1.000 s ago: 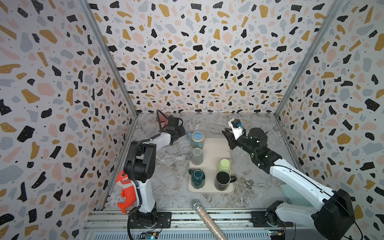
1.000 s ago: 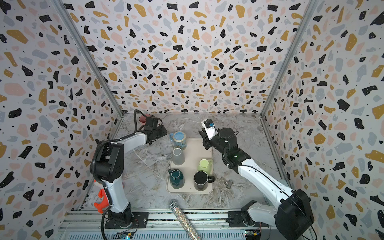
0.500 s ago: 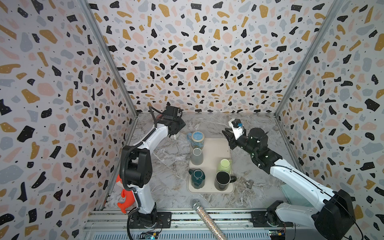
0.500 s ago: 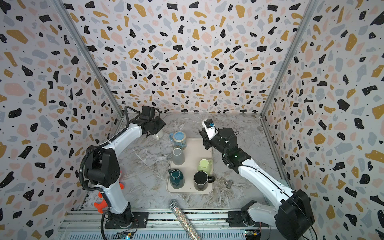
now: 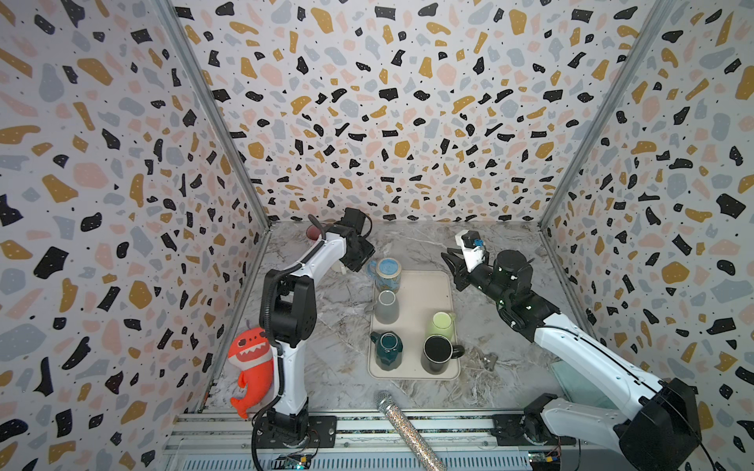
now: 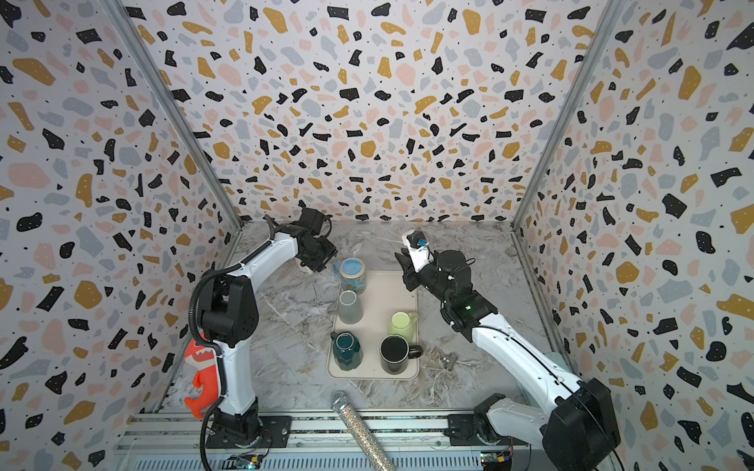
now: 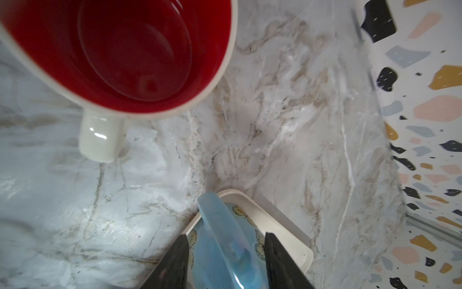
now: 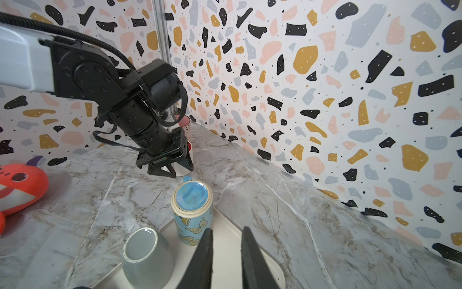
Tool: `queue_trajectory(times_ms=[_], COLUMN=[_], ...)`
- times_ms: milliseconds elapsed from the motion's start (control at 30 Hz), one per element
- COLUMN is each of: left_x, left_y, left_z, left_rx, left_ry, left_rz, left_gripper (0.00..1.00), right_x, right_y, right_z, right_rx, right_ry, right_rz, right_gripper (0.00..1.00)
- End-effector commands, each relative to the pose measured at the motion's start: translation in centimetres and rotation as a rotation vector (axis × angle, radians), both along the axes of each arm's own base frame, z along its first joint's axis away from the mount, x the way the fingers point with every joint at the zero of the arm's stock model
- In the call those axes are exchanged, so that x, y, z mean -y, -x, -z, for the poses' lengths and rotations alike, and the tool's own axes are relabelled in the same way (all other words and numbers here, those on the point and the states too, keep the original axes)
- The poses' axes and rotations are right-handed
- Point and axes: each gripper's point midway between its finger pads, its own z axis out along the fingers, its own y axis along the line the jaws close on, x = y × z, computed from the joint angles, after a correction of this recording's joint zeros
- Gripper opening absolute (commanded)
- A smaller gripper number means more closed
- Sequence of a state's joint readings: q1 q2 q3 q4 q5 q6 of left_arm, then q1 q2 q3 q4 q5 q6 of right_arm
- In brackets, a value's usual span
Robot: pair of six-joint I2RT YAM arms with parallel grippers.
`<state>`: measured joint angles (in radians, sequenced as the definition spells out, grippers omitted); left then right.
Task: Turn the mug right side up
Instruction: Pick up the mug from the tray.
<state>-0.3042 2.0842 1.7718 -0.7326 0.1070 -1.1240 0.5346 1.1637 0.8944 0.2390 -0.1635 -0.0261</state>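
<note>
A white mug [image 7: 125, 50] with a red inside stands upright on the marble table, free of both grippers. In both top views my left gripper hides most of it. A blue butterfly mug [image 5: 385, 273] [image 6: 353, 273] [image 8: 192, 207] stands upside down on the back left corner of the beige tray [image 5: 424, 285]. My left gripper [image 5: 359, 263] [image 7: 226, 235] hovers open just above and left of it. Its fingers [image 7: 180, 257] straddle the blue handle with a gap on each side. My right gripper [image 5: 451, 265] [image 8: 228, 229] hangs above the tray's back right, its jaws slightly apart and empty.
The tray also holds an upturned grey mug [image 5: 386, 306], a teal mug [image 5: 386, 350], a pale green mug [image 5: 442, 324] and an upright black mug [image 5: 437, 354]. A pink mug [image 8: 183, 122] sits in the back left corner. An orange plush [image 5: 251, 363] and a glitter microphone [image 5: 402, 424] lie near the front.
My left gripper opened wider, left the white mug standing, rose, and swung right to the blue mug's handle. The right arm has moved slightly to the right.
</note>
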Motion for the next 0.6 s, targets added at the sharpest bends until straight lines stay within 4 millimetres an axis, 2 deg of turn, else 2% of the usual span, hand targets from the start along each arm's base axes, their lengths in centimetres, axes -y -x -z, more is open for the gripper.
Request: queue_trajectory(times_ms=[0,300,567], left_x=[1.1,2.6,3.1], left_y=[0.4,1.5,2.1], left_z=[-0.3,1.9,2.0], left_rx=[-0.03,-0.084,-0.084], left_ry=[0.038,0.071,0.098], left_rz=[-0.004,0.034,0.046], left_gripper=[0.5,0.48,0.41], right_x=[0.7,1.4,1.3], right_y=[0.3,0.0,-0.2], right_z=[-0.7,-0.3,0.2], right_rx=[0.007,-0.002,-0.017], right_ry=[-0.021,-0.023,-0.029], right_rz=[0.013,0.03,0.028], right_gripper=[0.22,0.22,0.22])
